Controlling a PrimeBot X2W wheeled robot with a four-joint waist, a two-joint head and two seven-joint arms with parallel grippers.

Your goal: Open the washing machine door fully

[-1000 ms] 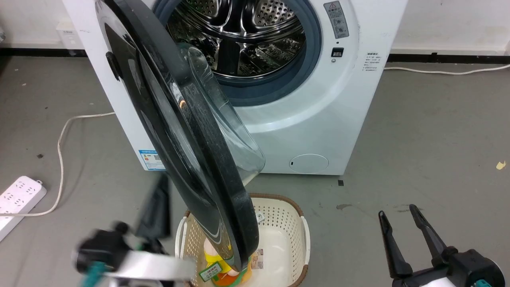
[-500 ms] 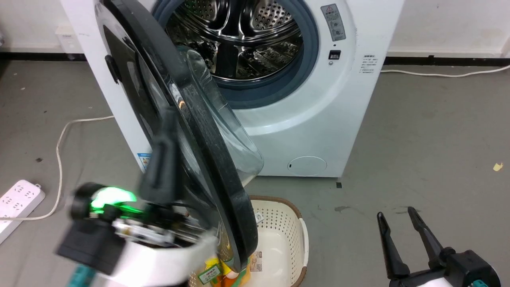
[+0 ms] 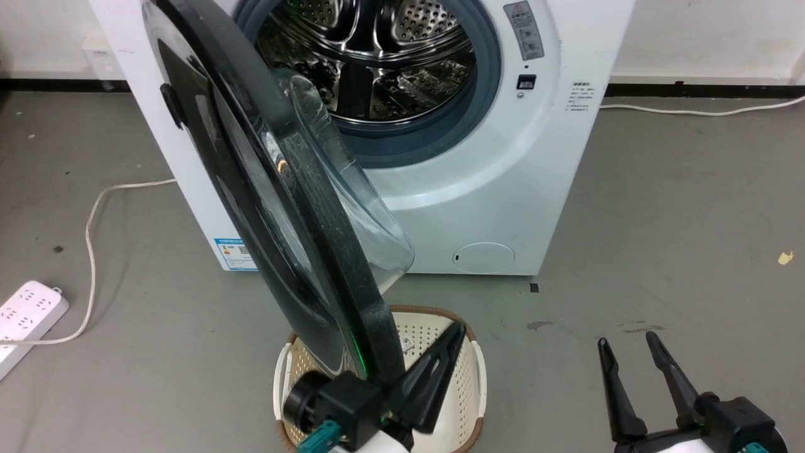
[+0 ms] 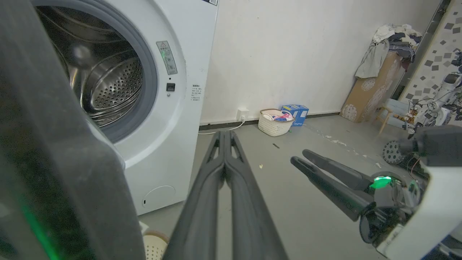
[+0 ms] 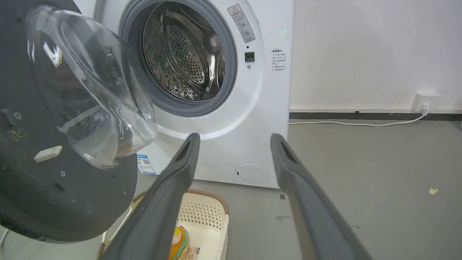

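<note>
Door: the washing machine door is standing part-swung, hinged at the left of the washing machine, with its glass bowl bulging back toward the drum. It is not yet lying fully open.
Free edge: it is hanging out in front of the washing machine, over the cream basket sitting on the floor there.
Left pincer: I am holding my left gripper with its fingers pressed together on nothing. It is low in front of the washing machine, on the drum-facing side of the door's lower rim.
Why there: I judge the shut fingers are making a stiff paddle, and working from the inner side is letting me push the door away from the machine's opening.
Contact: I cannot tell whether I am touching the rim; my wrist view is showing the fingers just beside it.
Left arm pose: the wrist is sitting low, with the fingers slanting toward the washing machine and to my right.
Right pincer: my right gripper is hanging spread wide and empty off the machine's front right, well apart from the door.
Why there: I judge I am parking it outside the door's swing.
</note>
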